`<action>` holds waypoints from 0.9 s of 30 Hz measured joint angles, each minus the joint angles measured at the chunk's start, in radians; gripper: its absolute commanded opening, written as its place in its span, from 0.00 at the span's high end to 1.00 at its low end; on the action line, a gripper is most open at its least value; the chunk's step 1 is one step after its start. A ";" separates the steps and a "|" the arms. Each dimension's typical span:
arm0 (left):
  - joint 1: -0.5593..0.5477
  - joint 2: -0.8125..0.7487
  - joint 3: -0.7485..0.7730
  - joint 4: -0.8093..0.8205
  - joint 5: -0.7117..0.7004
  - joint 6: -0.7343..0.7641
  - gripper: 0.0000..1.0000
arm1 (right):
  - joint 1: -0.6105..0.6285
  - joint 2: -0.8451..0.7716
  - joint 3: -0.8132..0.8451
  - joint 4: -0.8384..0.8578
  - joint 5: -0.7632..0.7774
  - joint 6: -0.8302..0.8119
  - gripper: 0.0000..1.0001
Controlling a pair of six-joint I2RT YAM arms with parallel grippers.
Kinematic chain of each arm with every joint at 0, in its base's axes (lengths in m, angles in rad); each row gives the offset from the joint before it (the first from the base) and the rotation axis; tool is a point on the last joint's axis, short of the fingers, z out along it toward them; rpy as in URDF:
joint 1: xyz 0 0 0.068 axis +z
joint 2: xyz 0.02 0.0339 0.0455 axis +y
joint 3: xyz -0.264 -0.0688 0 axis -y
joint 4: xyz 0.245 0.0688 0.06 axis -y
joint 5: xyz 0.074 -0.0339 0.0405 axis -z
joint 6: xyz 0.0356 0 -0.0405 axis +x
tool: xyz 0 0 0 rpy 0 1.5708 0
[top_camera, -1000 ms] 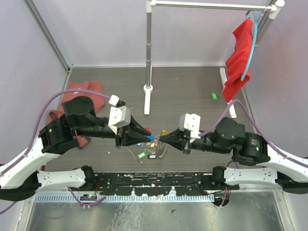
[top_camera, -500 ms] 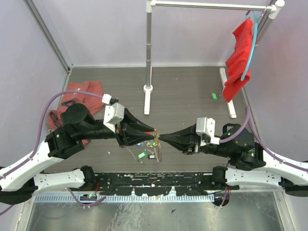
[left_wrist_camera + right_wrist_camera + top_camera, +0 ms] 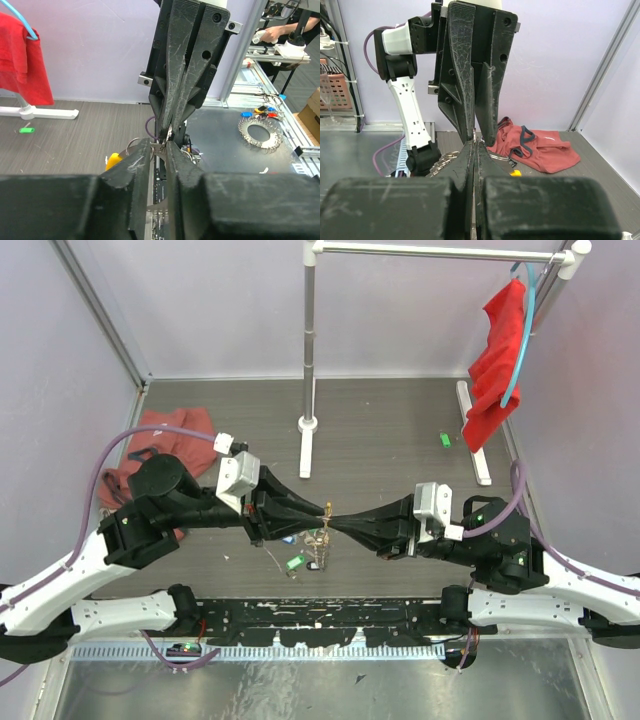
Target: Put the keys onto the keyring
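Observation:
My two grippers meet tip to tip above the middle of the table. The left gripper (image 3: 322,510) (image 3: 160,150) is closing on a small flat metal piece that looks like a key (image 3: 159,147), with a narrow gap left between its jaws. The right gripper (image 3: 333,519) (image 3: 475,144) has its pads pressed together and pinches thin metal at that same spot. The keyring (image 3: 318,540) dangles just below the tips, with silver loops (image 3: 442,159) and its yellow part (image 3: 114,160) showing. A loose key with a green tag (image 3: 295,562) lies on the table under it.
A pink-red cloth (image 3: 165,440) lies at the left, behind the left arm. The stand's pole and base (image 3: 308,425) rise at the back centre. A red cloth (image 3: 497,370) hangs at the back right, above a white bar (image 3: 475,435) and a small green item (image 3: 445,439).
The right arm has reached left and the left arm right until their tips touch. Since half a second ago the hanging keyring has risen slightly and both arms have barely shifted.

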 measured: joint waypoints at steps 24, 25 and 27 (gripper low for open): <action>0.000 0.093 0.184 -0.327 -0.031 0.141 1.00 | 0.000 0.050 0.255 -0.369 0.103 0.012 0.58; 0.000 0.105 0.204 -0.354 -0.034 0.155 1.00 | 0.000 0.058 0.289 -0.411 0.111 0.020 0.59; 0.000 0.128 0.243 -0.408 -0.039 0.181 1.00 | 0.000 0.080 0.340 -0.470 0.116 0.030 0.59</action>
